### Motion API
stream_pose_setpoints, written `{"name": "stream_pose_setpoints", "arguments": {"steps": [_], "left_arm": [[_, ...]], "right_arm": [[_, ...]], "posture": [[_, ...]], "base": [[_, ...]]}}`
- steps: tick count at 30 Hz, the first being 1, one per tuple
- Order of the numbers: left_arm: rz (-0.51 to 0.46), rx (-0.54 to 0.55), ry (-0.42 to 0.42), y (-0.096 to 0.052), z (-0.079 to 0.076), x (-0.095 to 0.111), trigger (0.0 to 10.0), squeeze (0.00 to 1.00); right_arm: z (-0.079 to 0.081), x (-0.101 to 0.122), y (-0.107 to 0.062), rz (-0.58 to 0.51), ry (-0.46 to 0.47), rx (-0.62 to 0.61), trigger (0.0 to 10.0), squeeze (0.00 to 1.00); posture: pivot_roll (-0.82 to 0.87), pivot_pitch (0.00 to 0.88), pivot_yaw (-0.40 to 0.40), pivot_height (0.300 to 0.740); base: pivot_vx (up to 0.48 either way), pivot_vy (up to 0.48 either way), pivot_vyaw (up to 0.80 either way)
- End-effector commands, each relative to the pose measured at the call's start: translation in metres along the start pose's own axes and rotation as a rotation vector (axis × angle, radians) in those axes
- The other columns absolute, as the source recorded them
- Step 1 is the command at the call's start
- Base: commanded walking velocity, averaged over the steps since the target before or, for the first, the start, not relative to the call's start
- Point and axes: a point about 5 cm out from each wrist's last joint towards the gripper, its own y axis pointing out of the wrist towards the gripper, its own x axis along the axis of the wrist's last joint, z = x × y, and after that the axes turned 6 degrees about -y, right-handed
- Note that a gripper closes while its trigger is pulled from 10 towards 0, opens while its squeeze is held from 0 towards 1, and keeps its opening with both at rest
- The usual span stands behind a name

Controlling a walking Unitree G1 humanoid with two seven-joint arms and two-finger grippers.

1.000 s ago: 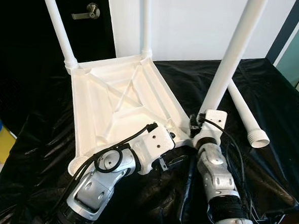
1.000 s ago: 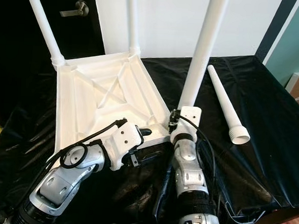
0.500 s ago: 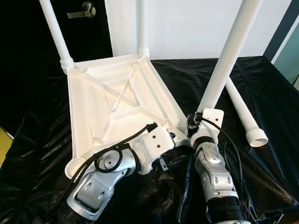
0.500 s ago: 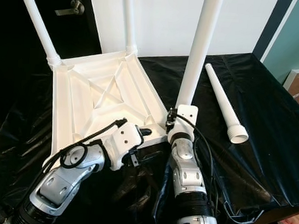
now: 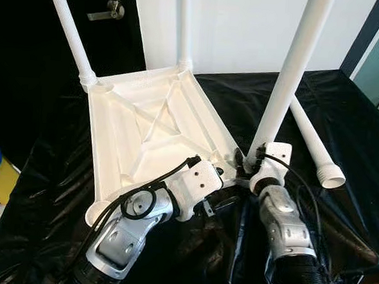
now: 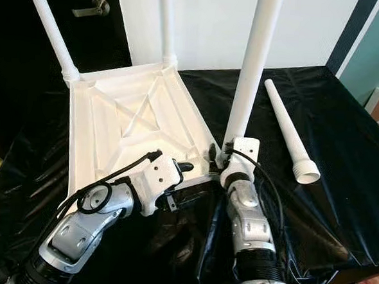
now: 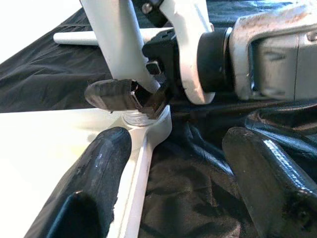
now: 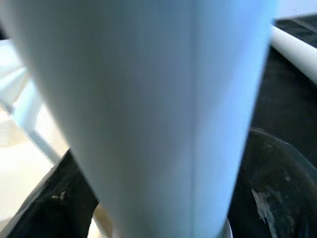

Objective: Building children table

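A white tabletop lies upside down on a desk draped in black plastic sheet, its ribbed underside facing up. Two legs stand in the far corners: one leg at the far left corner and a second leg at the far right corner. A third leg stands upright at the near right corner, its lower end at the corner socket. A loose leg lies flat on the desk to the right of the tabletop, its wide threaded end toward the robot, apart from the tabletop.

The right tool is open around the base of the third leg, just above the socket; in the right wrist view the leg sits between the two black fingers, which stand apart. In the left wrist view one right fingertip is by the leg where it meets the white corner.

The left tool is at the near edge of the tabletop, just left of that corner. Its fingers are spread wide; one rests over the white edge, the other hangs above the black sheet, and nothing is gripped between them.

Behind the desk are a white wall and a dark door with a lever handle.
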Motion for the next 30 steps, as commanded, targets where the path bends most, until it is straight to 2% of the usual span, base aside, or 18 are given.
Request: {"name": "stream_pose_setpoints", "arguments": {"steps": [1, 2, 3, 6, 7, 10, 12, 13, 14, 16, 19, 22, 23, 25, 27, 30], "left_arm": [[0.005, 0.032, 0.004, 0.001, 0.000, -0.003, 10.0, 0.00], [0.005, 0.032, 0.004, 0.001, 0.000, -0.003, 10.0, 0.00], [0.005, 0.032, 0.006, 0.001, 0.000, -0.003, 10.0, 0.00], [0.004, 0.033, 0.009, 0.002, 0.000, -0.003, 10.0, 0.00], [0.002, 0.033, 0.016, 0.002, 0.001, -0.003, 10.0, 0.00], [0.000, 0.032, 0.018, 0.003, 0.001, -0.002, 10.0, 0.00], [-0.002, 0.030, 0.021, 0.004, 0.001, -0.001, 10.0, 0.00], [-0.002, 0.030, 0.021, 0.004, 0.001, -0.001, 10.0, 0.00], [-0.003, 0.028, 0.023, 0.005, 0.001, 0.000, 10.0, 0.00], [-0.003, 0.026, 0.026, 0.005, 0.001, 0.001, 10.0, 0.00], [-0.003, 0.026, 0.026, 0.005, 0.001, 0.001, 10.0, 0.00], [-0.003, 0.025, 0.034, 0.004, 0.002, 0.001, 10.0, 0.00], [-0.003, 0.026, 0.037, 0.003, 0.002, 0.001, 10.0, 0.00], [-0.003, 0.026, 0.037, 0.003, 0.002, 0.001, 10.0, 0.00], [0.000, 0.035, 0.037, 0.001, 0.002, 0.001, 10.0, 0.00], [0.003, 0.043, 0.035, 0.000, 0.003, 0.001, 10.0, 0.00]], "right_arm": [[0.002, -0.001, -0.002, -0.007, 0.018, 0.025, 10.0, 1.00], [0.002, -0.001, -0.002, -0.007, 0.018, 0.025, 10.0, 1.00], [-0.001, 0.000, -0.003, -0.019, 0.007, 0.082, 10.0, 0.00], [-0.005, 0.001, -0.005, -0.031, -0.018, 0.151, 10.0, 0.00], [-0.014, 0.003, -0.005, -0.051, -0.075, 0.280, 10.0, 0.00], [-0.018, 0.004, -0.004, -0.056, -0.101, 0.328, 10.0, 0.00], [-0.023, 0.004, 0.000, -0.055, -0.153, 0.432, 10.0, 0.00], [-0.023, 0.004, 0.000, -0.055, -0.153, 0.432, 10.0, 0.00], [-0.025, 0.004, 0.004, -0.048, -0.168, 0.483, 10.0, 0.00], [-0.026, 0.005, 0.008, -0.039, -0.180, 0.526, 10.0, 0.00], [-0.026, 0.005, 0.008, -0.039, -0.180, 0.526, 10.0, 0.00], [-0.028, 0.003, 0.016, -0.008, -0.222, 0.591, 10.0, 0.00], [-0.029, 0.001, 0.019, 0.006, -0.240, 0.605, 9.3, 0.00], [-0.029, 0.001, 0.019, 0.006, -0.240, 0.605, 9.3, 0.00], [-0.033, -0.006, 0.021, 0.045, -0.253, 0.618, 0.0, 0.00], [-0.037, -0.012, 0.020, 0.069, -0.247, 0.633, 0.0, 0.00]], "posture": [[-0.07, 0.019, 0.020, 0.740], [-0.07, 0.019, 0.020, 0.740], [-0.07, 0.017, 0.020, 0.740], [-0.07, 0.014, 0.019, 0.740], [-0.07, 0.007, 0.019, 0.740], [-0.07, 0.004, 0.020, 0.740], [-0.07, 0.001, 0.023, 0.740], [-0.07, 0.001, 0.023, 0.740], [-0.07, 0.000, 0.026, 0.740], [-0.07, 0.000, 0.026, 0.740], [-0.07, 0.000, 0.026, 0.740], [-0.05, 0.000, 0.024, 0.740], [-0.05, 0.000, 0.024, 0.740], [-0.05, 0.000, 0.024, 0.740], [-0.04, 0.000, 0.019, 0.740], [-0.03, 0.000, 0.016, 0.740]], "base": [[0.000, 0.000, 0.00], [0.000, 0.000, 0.00], [0.000, 0.000, 0.00], [0.000, 0.000, 0.00], [0.000, 0.000, 0.00], [0.000, 0.000, 0.00], [0.000, 0.000, 0.00], [0.000, 0.000, 0.00], [0.000, 0.000, 0.00], [0.000, 0.000, 0.00], [0.000, 0.000, 0.00], [0.000, 0.000, 0.00], [0.000, 0.000, 0.00], [0.000, 0.000, 0.00], [0.000, 0.000, 0.00], [0.000, 0.000, 0.00]]}}
